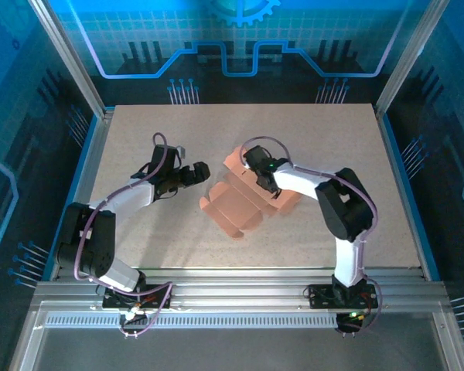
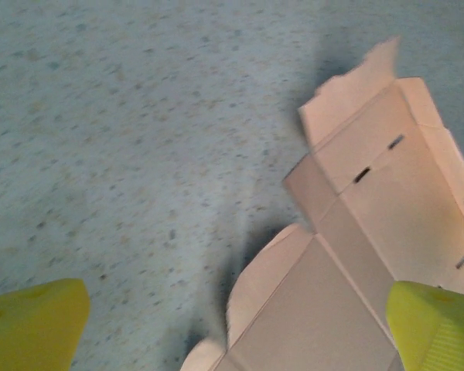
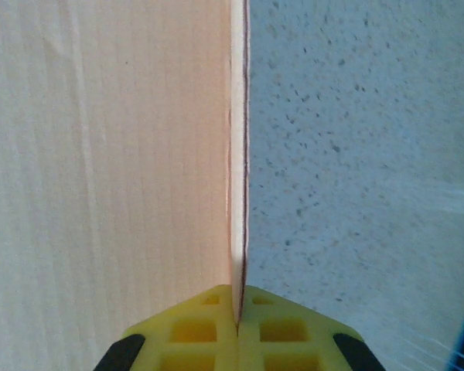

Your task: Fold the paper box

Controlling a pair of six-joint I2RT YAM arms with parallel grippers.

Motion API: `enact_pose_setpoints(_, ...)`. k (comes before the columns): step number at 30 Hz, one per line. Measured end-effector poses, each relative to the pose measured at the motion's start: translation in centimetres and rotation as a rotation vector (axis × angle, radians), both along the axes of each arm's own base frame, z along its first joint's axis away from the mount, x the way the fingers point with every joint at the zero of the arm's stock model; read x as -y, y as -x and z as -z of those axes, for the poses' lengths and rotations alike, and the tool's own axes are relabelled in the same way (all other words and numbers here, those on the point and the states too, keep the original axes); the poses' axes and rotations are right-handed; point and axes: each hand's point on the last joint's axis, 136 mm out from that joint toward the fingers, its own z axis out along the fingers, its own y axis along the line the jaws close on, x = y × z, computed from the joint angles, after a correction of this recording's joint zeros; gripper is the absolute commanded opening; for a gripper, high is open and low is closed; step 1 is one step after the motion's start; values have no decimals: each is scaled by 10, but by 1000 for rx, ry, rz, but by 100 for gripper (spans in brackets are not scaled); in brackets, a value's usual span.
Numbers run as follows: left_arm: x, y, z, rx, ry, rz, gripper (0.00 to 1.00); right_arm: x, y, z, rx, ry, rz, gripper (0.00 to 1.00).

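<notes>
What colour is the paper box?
The paper box is plain salmon-orange, clearest in the top external view.

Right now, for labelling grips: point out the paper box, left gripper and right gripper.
paper box point(image 1: 237, 207), top external view, flat middle panel.
left gripper point(image 1: 203, 175), top external view, between open fingertips.
right gripper point(image 3: 237, 300), right wrist view, fingertips pinching the box's edge.

Robot lab cell: aluminium-profile frame point(image 1: 240, 294), blue circuit-print wall panels point(image 1: 139, 31), speckled worktable point(image 1: 178, 251).
</notes>
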Motion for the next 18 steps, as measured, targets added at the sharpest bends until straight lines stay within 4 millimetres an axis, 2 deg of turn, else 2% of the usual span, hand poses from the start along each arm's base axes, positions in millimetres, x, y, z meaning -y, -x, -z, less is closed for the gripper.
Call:
enact_pose_setpoints(4,17,-15,-15,74,13,121,99,-8,0,-18,-19,-155,-75,0)
enact_pose_setpoints(8,37,-40,-45,219,-10,285,99,-11,1,-26,-41,-260,-125,0)
enact_pose_setpoints(11,52,-53,-66,339,-41,425,92,-12,1,-28,-63,-316,-152,0)
enact_pose_setpoints(15,70,-64,-85,475,-91,618,78,-16,6,-27,-109,-386,-191,0)
enact_pose_setpoints(18,83,-73,-92,538,-120,758,74,-20,13,-25,-152,-420,-212,0)
